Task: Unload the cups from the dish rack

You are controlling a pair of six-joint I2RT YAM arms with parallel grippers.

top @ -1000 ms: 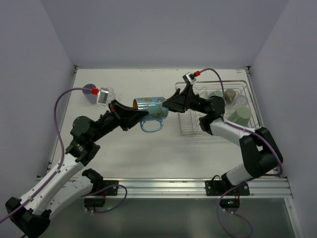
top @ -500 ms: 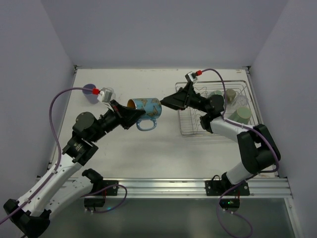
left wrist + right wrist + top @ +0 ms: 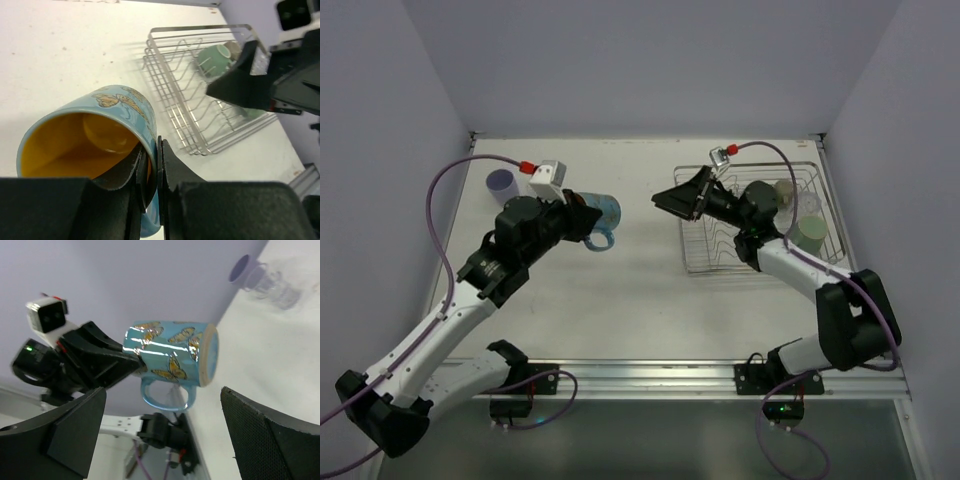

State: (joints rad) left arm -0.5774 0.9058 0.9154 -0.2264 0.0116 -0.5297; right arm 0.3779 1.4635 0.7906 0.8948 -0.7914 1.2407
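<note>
Left gripper (image 3: 152, 167) jaws pinch rim of blue mug (image 3: 85, 135): butterfly print, orange inside, tipped sideways. Right gripper (image 3: 162, 392) jaws spread, empty.

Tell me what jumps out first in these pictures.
The blue butterfly mug, orange inside, stands out: the left hand pinches its rim and holds it on its side over the left half of the table. Facing it, the right hand hangs open at the left end of the wire dish rack, where pale green cups sit toward the right.
</note>
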